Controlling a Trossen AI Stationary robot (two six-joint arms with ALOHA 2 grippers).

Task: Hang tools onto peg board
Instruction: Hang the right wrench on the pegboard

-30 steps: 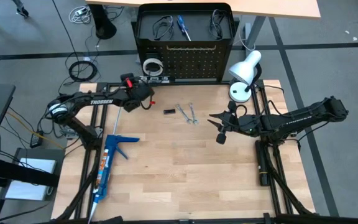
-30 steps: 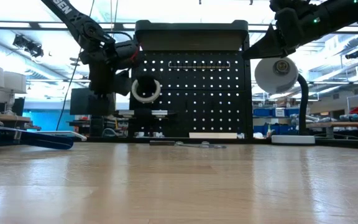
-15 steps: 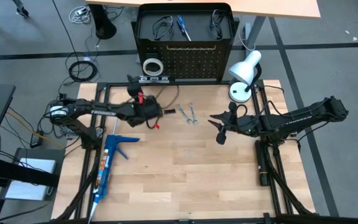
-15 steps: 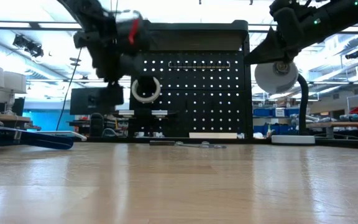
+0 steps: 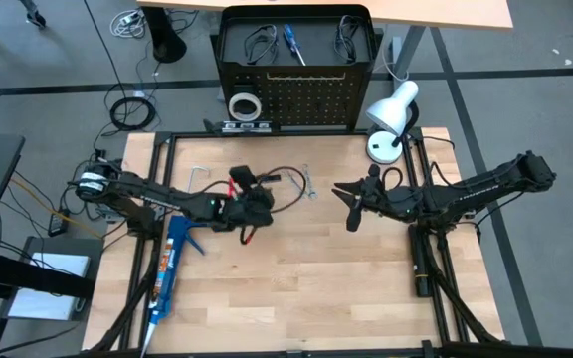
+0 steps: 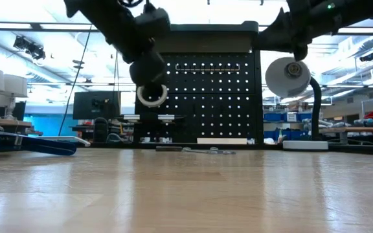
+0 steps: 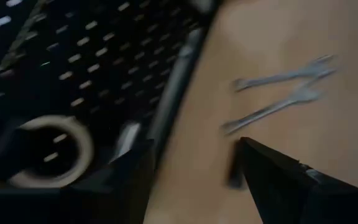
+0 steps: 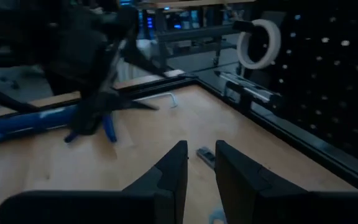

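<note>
On the near part of the table [image 5: 316, 288], to my left, a blue caulking gun [image 5: 172, 261] lies pointing away from the peg board; nothing of mine touches it.

Farther in, over the middle of the table, my left end effector [image 5: 260, 202] hangs above the wood at the end of a long reach; its fingers stand partly open with nothing between them. My right end effector [image 8: 200, 152] is level with it on the other side, also in the air; its fingers are drawn close together with only a thin gap, and they grip nothing.

Between the two and slightly beyond them, the silver wrenches [image 5: 304, 183] lie flat, side by side, on the wood; a small dark piece [image 8: 205, 155] lies near them, too dim to identify. The caulking gun's bent plunger rod [image 5: 199, 171] rests on the table further to my left.

At the far edge the peg board [image 5: 306, 99] stands upright; the white tape ring [image 5: 244, 104] hangs on its face toward my left. A white desk lamp [image 5: 393, 114] stands at its right corner. On top of the board, the blue-handled screwdriver [image 5: 293, 44] lies between two black wire loops [image 5: 259, 42].
</note>
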